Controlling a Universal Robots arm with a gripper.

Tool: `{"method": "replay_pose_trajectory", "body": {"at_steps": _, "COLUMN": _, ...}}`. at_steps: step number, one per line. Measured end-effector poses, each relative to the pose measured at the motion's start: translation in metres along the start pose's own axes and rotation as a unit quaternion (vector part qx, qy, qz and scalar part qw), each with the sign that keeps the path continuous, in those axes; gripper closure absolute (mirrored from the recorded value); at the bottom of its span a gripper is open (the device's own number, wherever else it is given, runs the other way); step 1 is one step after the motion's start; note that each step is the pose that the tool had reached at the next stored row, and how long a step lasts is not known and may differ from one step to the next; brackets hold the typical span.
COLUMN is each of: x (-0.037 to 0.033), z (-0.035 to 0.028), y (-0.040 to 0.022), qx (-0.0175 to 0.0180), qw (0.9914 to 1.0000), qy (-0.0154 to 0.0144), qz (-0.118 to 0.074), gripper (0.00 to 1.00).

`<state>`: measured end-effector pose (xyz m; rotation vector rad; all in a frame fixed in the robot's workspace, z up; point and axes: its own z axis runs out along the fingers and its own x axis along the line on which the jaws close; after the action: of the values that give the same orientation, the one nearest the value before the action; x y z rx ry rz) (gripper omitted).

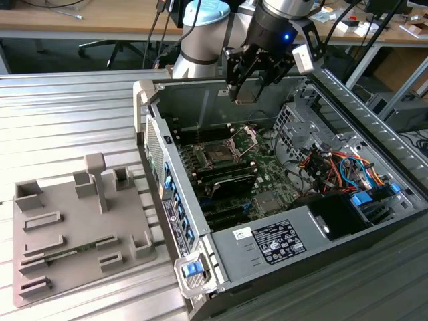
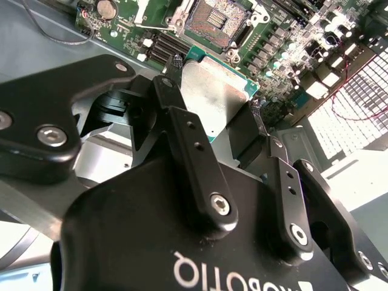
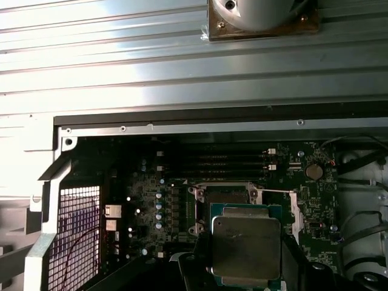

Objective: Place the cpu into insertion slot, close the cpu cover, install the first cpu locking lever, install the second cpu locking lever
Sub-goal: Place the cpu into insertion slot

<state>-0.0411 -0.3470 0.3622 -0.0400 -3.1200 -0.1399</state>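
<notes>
Item: cpu [image 3: 245, 242], clamped flat between the two fingers of the hand [image 2: 213, 112], hanging above the insertion slot [image 1: 219, 155] and not touching it.
Slot: bare, with the cpu cover [image 1: 249, 137] raised beside it.
Handling note: I'd square the chip's edges to the slot's rim, keep it level, and never press.

The cpu [image 3: 245, 242], in the hand [image 1: 247, 92], hangs above the insertion slot [image 1: 217, 155] inside the case [image 1: 175, 200].
</notes>
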Motion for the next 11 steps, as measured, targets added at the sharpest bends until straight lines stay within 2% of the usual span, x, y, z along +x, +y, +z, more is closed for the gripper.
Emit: {"method": "replay_pose_trajectory", "body": {"at_steps": 11, "x": -0.0001, "z": 0.0029, "y": -0.0003, "qx": 0.0000, "qw": 1.00000, "qy": 0.0000, "qz": 0.000, "gripper": 0.45}}
